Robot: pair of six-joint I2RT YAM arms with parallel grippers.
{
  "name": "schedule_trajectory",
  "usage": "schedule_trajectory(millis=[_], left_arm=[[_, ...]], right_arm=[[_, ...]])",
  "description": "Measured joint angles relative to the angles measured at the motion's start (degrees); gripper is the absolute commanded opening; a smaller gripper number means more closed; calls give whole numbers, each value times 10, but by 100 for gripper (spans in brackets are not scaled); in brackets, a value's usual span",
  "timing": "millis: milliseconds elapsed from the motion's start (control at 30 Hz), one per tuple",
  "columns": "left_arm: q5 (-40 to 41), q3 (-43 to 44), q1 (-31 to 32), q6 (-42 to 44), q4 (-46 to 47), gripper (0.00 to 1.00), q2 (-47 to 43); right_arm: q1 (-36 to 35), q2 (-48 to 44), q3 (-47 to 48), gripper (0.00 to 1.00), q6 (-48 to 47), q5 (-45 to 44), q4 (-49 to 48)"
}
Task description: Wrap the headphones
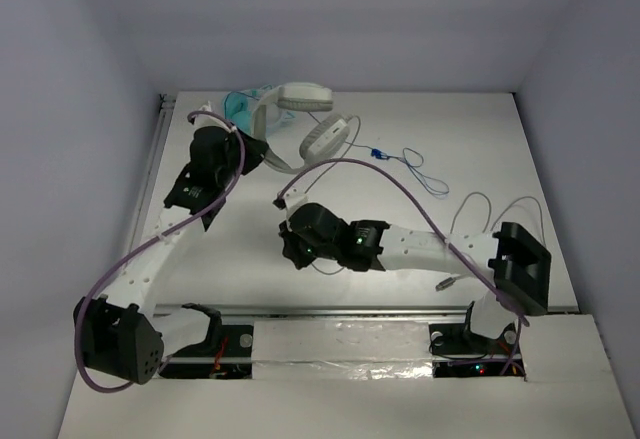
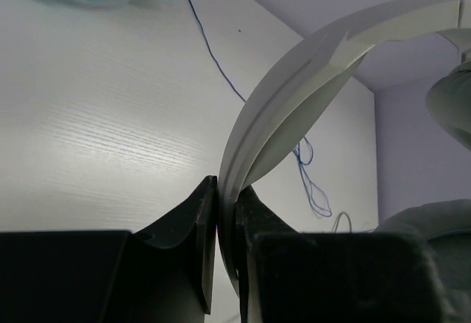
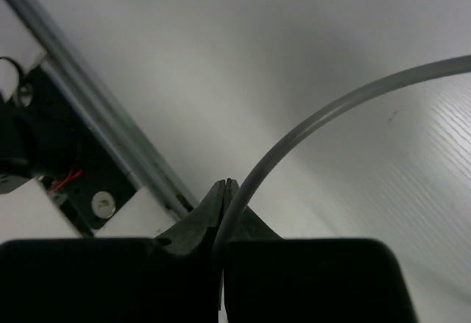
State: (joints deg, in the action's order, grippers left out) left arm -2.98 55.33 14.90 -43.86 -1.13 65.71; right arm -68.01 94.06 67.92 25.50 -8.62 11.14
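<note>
The white headphones (image 1: pixel 312 117) hang in the air over the back of the table, their grey ear pads (image 2: pixel 450 101) at the right edge of the left wrist view. My left gripper (image 2: pixel 227 213) is shut on the wide white headband (image 2: pixel 294 102), which arcs up out of the jaws; in the top view this gripper (image 1: pixel 256 155) sits just left of the headphones. The thin grey cable (image 3: pixel 309 124) curves down into my right gripper (image 3: pixel 228 190), whose jaws are shut on it. That gripper (image 1: pixel 294 249) hangs over the table's middle. More of the cable (image 1: pixel 462 221) trails to a plug (image 1: pixel 445 284) at the right.
Smaller teal headphones (image 1: pixel 245 105) lie behind the left gripper, and their thin blue cable (image 1: pixel 420 171) with a blue plug (image 1: pixel 377 154) loops across the back right. A metal rail (image 3: pixel 96 109) runs along the table's near edge.
</note>
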Motion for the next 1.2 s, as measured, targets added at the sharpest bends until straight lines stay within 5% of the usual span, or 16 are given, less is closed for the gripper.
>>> schedule_trajectory(millis=[200, 500, 933, 1200], left_arm=[[86, -22, 68, 43, -1, 0, 0], [129, -58, 130, 147, -49, 0, -2], [45, 78, 140, 316, -174, 0, 17], [-17, 74, 141, 375, -200, 0, 33]], right_arm=[[-45, -49, 42, 0, -35, -9, 66], [-20, -101, 146, 0, -86, -56, 191], [7, -108, 205, 0, -134, -120, 350], [20, -113, 242, 4, -150, -205, 410]])
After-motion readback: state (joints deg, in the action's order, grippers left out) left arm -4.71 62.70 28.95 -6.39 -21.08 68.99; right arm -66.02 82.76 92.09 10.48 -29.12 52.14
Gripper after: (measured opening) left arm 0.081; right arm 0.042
